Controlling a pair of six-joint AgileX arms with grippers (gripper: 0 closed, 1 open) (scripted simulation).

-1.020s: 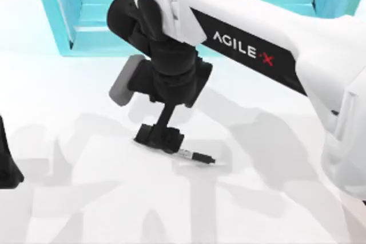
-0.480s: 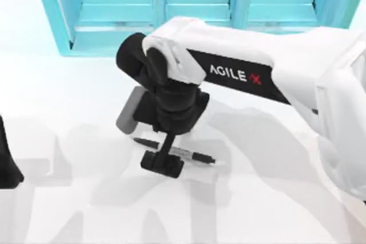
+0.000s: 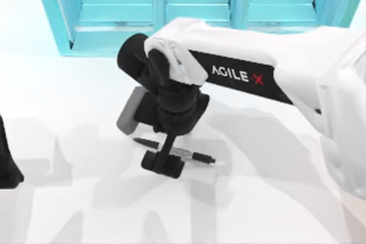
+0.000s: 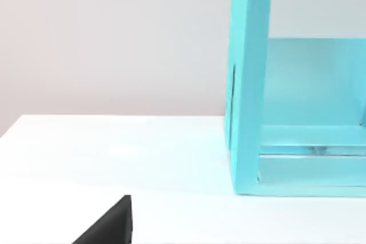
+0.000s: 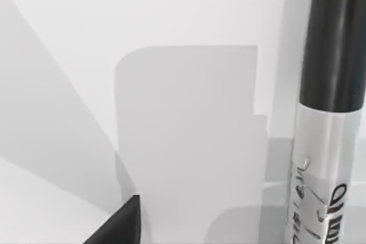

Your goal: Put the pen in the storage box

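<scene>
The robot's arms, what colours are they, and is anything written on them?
The right arm has glossy white shells with black rounded parts. A black stripe reads "AGILE X" in white letters, the X red. A grey block sits beside its black right gripper. The parked left arm looks black.

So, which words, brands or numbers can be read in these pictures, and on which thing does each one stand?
"AGILE·X": white letters with a red X, on the black panel of the right arm, top view.
Label on the pen, right wrist view: dark print on the silver barrel, cut off at the edge, not readable.
Same pen in the top view: print too small to read.
Storage box: no text.
</scene>
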